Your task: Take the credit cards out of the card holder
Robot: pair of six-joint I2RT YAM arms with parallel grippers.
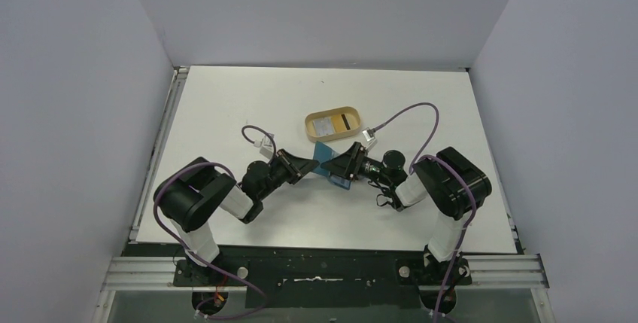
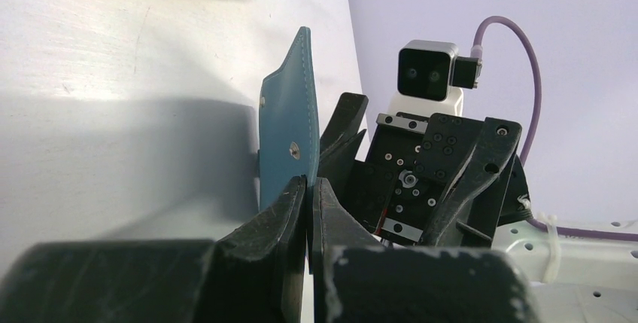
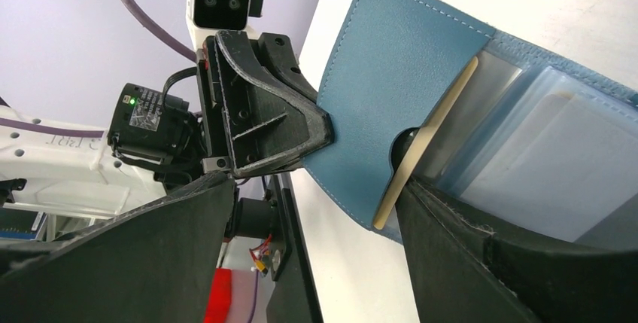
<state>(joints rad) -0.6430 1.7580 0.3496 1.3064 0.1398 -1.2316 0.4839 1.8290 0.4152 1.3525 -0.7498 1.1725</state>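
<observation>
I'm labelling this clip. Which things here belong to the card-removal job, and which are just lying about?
Job: teal card holder, pinched by the left fingers; cream card edge inside it; whitish card and gold striped card, already out.
Lying about: tan oval tray under those two; purple cables.

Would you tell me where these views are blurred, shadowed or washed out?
Left wrist view: the left claw is blurred near the lens; a dark shadow lies on the table beside the card holder. Right wrist view: card holder sharp, table at top right washed out. Top view: even light, faint shadows.
</observation>
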